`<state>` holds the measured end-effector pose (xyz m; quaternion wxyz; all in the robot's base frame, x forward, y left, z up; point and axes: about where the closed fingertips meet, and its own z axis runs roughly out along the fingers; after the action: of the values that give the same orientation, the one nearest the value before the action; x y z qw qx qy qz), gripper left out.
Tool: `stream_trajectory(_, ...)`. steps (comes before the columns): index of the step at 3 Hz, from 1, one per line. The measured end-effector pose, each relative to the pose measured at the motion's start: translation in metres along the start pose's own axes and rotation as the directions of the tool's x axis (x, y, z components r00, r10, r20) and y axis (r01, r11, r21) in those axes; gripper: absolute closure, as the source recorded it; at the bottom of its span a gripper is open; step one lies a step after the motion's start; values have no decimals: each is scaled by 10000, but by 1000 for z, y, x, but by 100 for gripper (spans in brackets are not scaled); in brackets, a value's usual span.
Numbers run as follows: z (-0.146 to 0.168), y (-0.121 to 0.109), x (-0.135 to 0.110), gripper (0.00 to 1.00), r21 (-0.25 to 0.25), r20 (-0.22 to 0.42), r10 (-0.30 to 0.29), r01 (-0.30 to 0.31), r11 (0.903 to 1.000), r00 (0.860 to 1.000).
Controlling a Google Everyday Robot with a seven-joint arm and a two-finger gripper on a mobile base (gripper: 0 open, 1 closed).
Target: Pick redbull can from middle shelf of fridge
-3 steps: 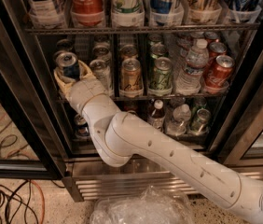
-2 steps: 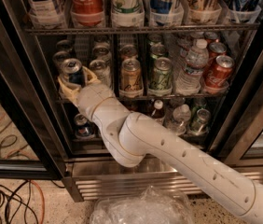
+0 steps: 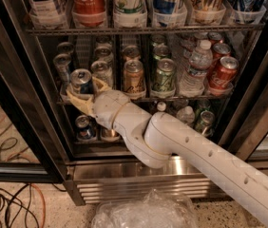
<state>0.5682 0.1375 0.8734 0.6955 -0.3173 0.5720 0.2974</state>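
Observation:
The redbull can (image 3: 81, 80), slim, blue and silver with a silver top, is at the left front of the middle shelf (image 3: 172, 98) of the fridge (image 3: 124, 184). My gripper (image 3: 83, 90) reaches in from the lower right. Its tan fingers (image 3: 75, 101) sit on either side of the can's lower body and are shut on it. The can stands upright at the shelf's front rail. My white arm (image 3: 172, 141) crosses in front of the lower shelf and hides part of it.
A gold can (image 3: 134, 77), a green can (image 3: 164, 75), a water bottle (image 3: 196, 68) and red Coke cans (image 3: 222, 75) stand to the right on the same shelf. More silver cans stand behind. Drink cans fill the rack above. A plastic bag (image 3: 143, 213) and cables (image 3: 5, 203) lie on the floor.
The gripper and the redbull can have moved together a little to the right and down, toward the shelf's front. The other cans have not moved.

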Motion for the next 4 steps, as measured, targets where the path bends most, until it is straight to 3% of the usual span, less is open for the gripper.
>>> stream_trajectory(2,-37,21,-8,100,-1466,-315,46,-92,9891,9995)
stream_trajectory(4,-79,34,-23,100,-2078,-785,-72,-93,9781,9969)
